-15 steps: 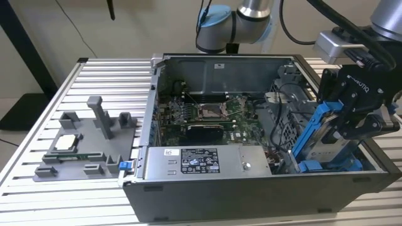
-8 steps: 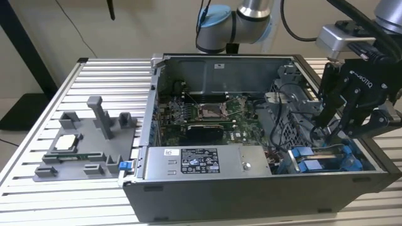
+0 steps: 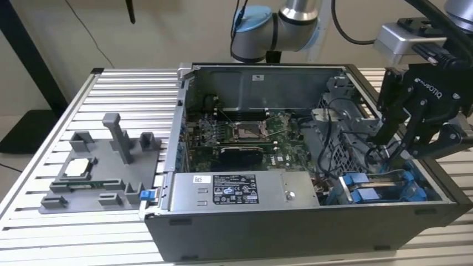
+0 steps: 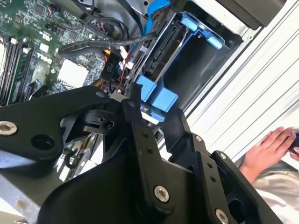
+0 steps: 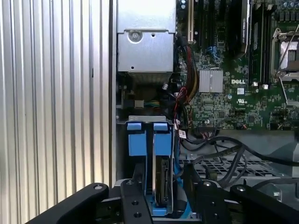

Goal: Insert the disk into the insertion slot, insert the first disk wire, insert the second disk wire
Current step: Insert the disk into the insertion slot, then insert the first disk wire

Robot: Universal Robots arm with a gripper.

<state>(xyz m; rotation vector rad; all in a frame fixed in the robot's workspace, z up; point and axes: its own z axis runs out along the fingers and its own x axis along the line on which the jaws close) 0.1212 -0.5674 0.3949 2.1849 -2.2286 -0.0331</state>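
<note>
Above the blue carrier tabs, the fingers stand wide open, with nothing clamped. In the first wrist view a sliver of gap shows between the carrier and the finger on the motherboard side. The disk sits on edge below the fingers, down inside the insertion slot, with its blue tabs pointing back toward the wrist. Whether it is fully home on the rails cannot be told. The step in hand looks like connecting a disk wire. Doing it well likely means pushing the plug straight into its socket, since a push at a slant could cock the plug and jam it. The fingers should probably close only enough to hold the plug and not squeeze it hard, which might damage it. A bundle of black cables lies just beside the finger on the motherboard side, so that finger needs room to avoid snagging them. Beyond the other finger and the case wall lies the slatted worktop, where a person's hand rests near the case.
</note>
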